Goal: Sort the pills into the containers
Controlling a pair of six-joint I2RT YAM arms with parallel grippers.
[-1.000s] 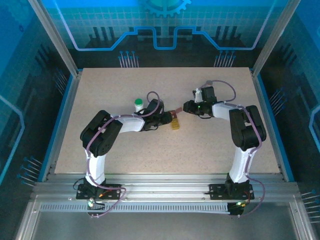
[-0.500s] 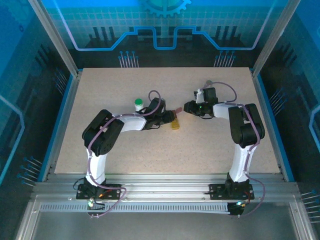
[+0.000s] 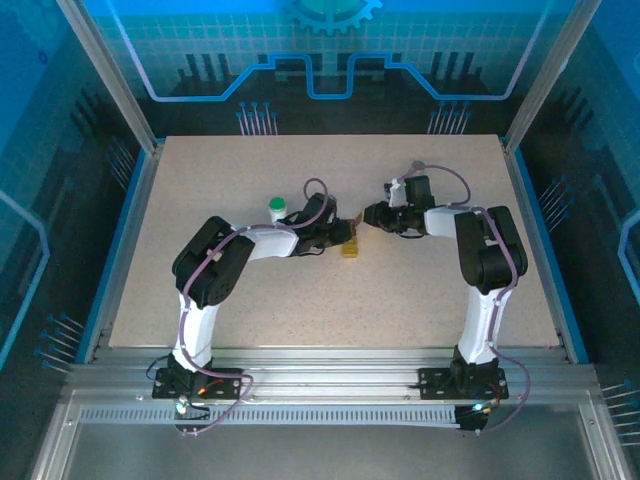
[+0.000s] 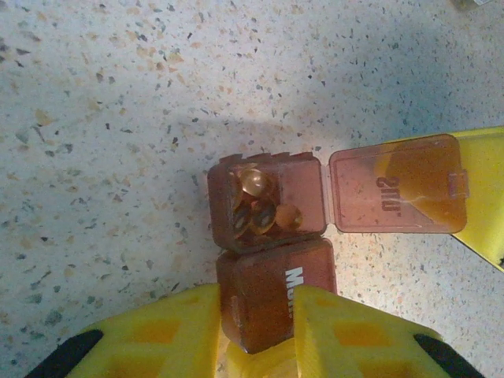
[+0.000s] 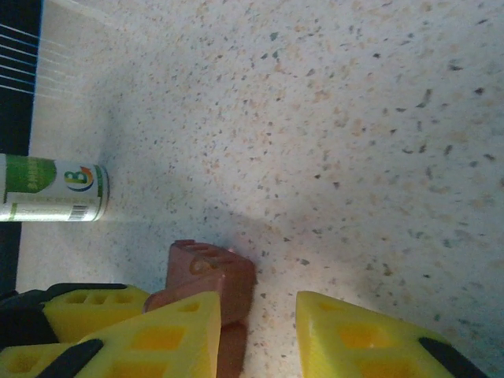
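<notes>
One dark red box (image 4: 268,205) sat mid-frame on the bench (image 4: 94,118), lid open, pills (image 4: 256,183) inside | left fingers (image 4: 157,331) pinched its closed part, bottom middle | right fingers (image 5: 370,331) spread, holding nothing | box looked light, stiff, slippery; best held gently by flat sides

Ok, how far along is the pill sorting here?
Done: several amber pills lie in the open dark red box. In hand: the left gripper is shut on that box's closed part; the right gripper stands open beside it. Still to do: the yellow box, its contents hidden, so the remainder is unclear.
</notes>
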